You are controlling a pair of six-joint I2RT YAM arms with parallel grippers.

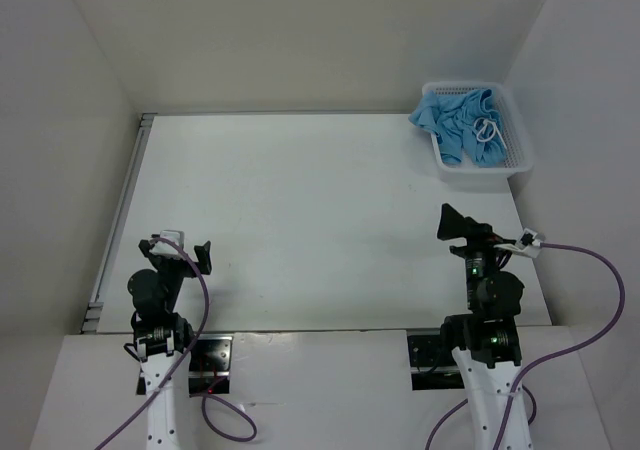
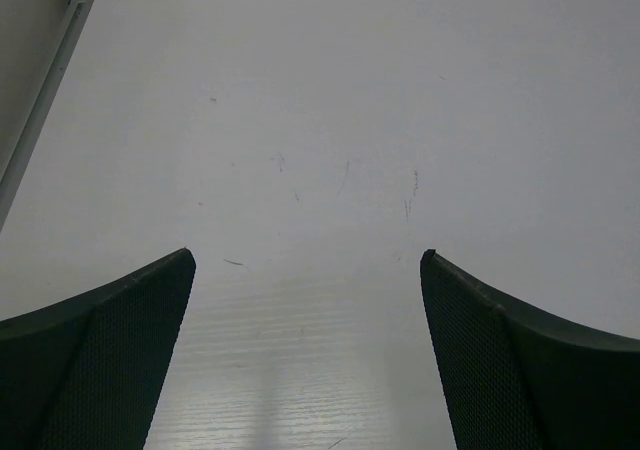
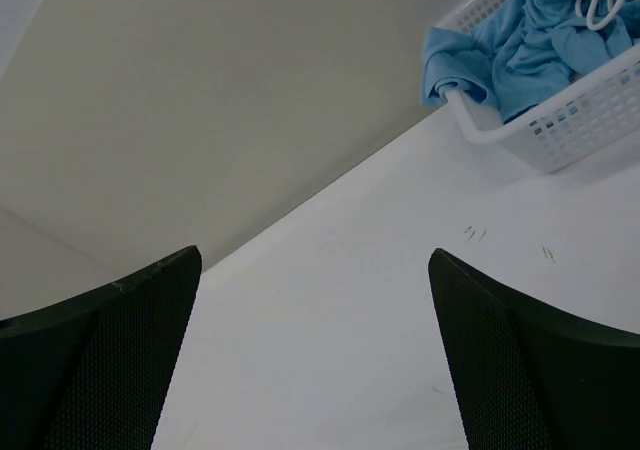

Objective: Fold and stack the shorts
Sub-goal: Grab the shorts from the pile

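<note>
Seeing left claw [image 2: 308, 265] and right claw [image 3: 315, 260] spread, I'd pinch the limp shorts [image 1: 460, 120] where they seemingly overhang the far-right basket [image 1: 482, 173].

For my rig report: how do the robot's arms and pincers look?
Both the left arm and the right arm have black joints above white lower links, each trailed by a purple cable. The left pincer and right pincer have black fingers with dotted mesh pads. The right arm shows green lights.
</note>
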